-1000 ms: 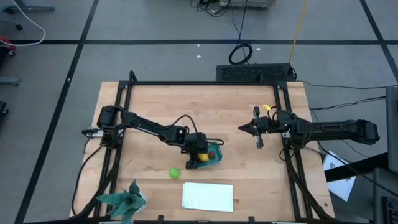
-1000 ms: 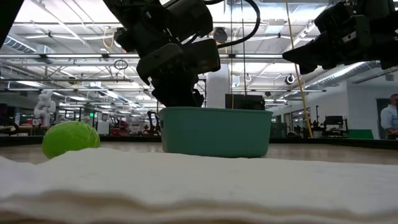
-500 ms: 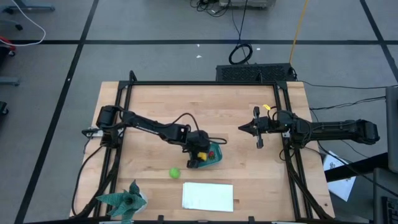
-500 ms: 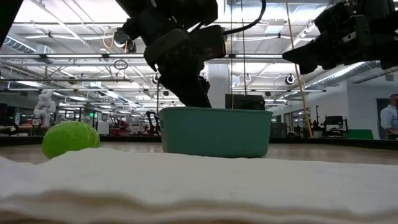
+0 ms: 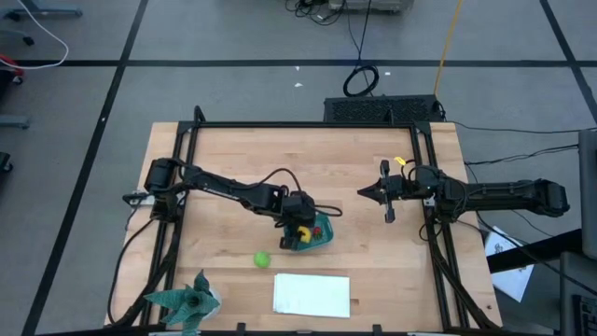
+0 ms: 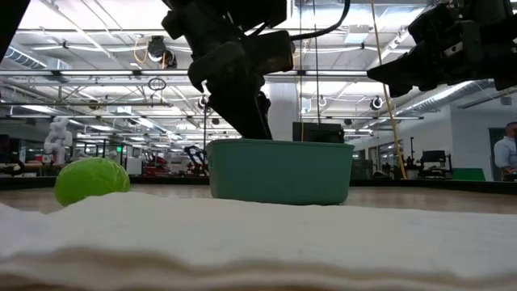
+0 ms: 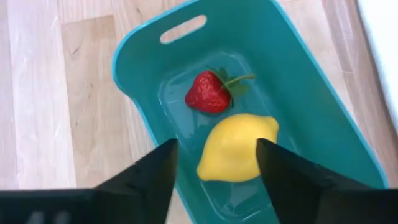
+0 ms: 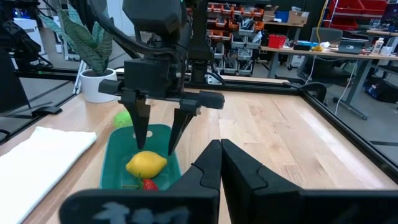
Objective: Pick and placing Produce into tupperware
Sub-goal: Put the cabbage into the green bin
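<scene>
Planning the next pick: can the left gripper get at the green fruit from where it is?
Probably yes. The left gripper hangs open over the tub, with the lemon lying in it. The green fruit sits alone on bare wood nearby, clear of the white sheet, with nothing between.

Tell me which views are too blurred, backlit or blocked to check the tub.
Low view: white sheet fills the foreground out of focus, arms silhouetted against bright ceiling lights, tub contents hidden by its wall. Left wrist view: sharp on the lemon and strawberry, own fingers dark and soft. High view: even light, fruit tiny.
</scene>
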